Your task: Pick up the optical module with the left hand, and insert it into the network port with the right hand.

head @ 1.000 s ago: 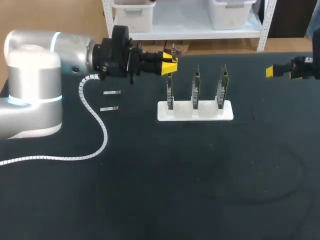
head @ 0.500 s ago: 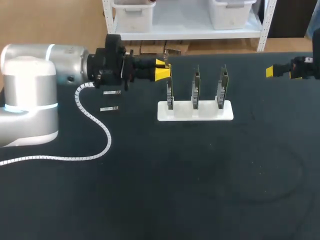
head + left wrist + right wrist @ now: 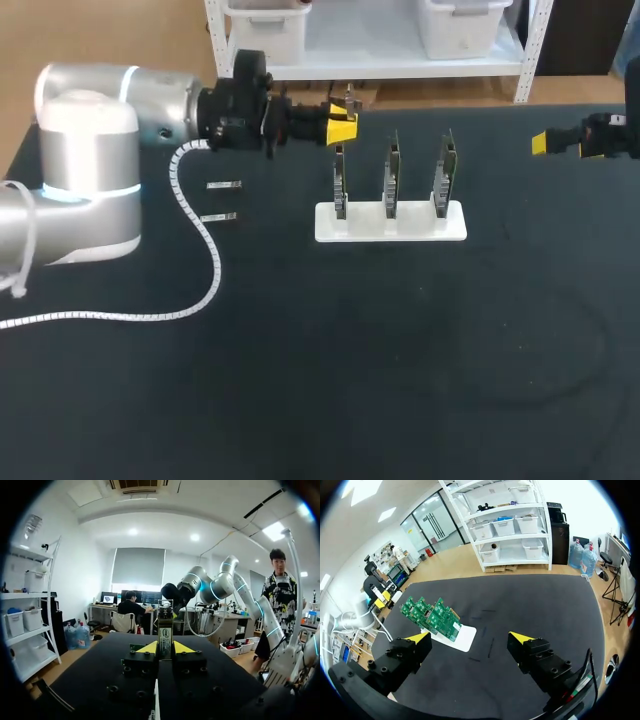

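My left gripper [image 3: 340, 127] hovers at the back of the table, just above the leftmost of three green circuit boards [image 3: 391, 178], which stand upright in a white stand [image 3: 400, 226]. It is shut on a small optical module [image 3: 347, 99]. In the left wrist view the module [image 3: 165, 629] stands upright between the yellow tips of the left gripper [image 3: 165, 647]. My right gripper [image 3: 565, 145] is at the far right edge, open and holding nothing. From the right wrist view, the boards [image 3: 432, 616] are far ahead of the right gripper [image 3: 470, 638]. The ports on the boards are too small to make out.
Two more small modules [image 3: 224, 185] [image 3: 217, 217] lie on the black table left of the stand. A white spiral cable [image 3: 203, 262] trails from my left arm across the table's left side. The table's back edge runs just behind the left gripper.
My left gripper drew back to the left, then returned above the leftmost board, module still held. The left arm's base link swung rightward. The right arm has not moved.
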You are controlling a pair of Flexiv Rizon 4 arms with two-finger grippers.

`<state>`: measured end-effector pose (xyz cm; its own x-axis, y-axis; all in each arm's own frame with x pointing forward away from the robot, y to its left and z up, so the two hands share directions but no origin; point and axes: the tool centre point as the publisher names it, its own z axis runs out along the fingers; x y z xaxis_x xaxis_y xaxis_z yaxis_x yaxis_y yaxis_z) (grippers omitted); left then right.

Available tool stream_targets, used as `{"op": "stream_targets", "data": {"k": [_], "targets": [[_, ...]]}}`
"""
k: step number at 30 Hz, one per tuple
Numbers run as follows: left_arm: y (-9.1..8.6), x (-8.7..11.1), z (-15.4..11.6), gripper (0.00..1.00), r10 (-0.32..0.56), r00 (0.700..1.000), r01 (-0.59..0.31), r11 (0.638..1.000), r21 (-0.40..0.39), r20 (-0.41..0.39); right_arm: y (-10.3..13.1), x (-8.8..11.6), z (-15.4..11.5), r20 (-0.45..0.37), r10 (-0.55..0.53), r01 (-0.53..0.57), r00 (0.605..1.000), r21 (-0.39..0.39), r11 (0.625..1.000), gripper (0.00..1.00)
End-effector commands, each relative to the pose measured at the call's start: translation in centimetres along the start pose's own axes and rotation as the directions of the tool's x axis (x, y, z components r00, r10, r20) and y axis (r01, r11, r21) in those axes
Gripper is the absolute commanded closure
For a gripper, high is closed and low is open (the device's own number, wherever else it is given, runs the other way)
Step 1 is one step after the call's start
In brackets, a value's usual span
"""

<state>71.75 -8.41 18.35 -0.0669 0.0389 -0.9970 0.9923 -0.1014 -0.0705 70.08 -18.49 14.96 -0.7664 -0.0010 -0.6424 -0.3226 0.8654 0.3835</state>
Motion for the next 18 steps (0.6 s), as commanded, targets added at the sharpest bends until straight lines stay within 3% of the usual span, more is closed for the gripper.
{"op": "stream_targets", "data": {"k": [1, 18], "targets": [[-0.2, 0.5, -0.1, 1.0, 0.002, 1.0, -0.002, 1.0, 0.003, 0.013, 0.1, 0.0, -0.1, 0.0, 0.001, -0.001, 1.0, 0.004, 1.0, 0.0], [-1.5, 0.3, -0.5, 1.0, 0.002, 1.0, -0.002, 0.999, -0.042, -0.013, 0.1, 0.0, -0.1, 0.0, 0.001, -0.001, 1.0, 0.004, 1.0, 0.0]]}}
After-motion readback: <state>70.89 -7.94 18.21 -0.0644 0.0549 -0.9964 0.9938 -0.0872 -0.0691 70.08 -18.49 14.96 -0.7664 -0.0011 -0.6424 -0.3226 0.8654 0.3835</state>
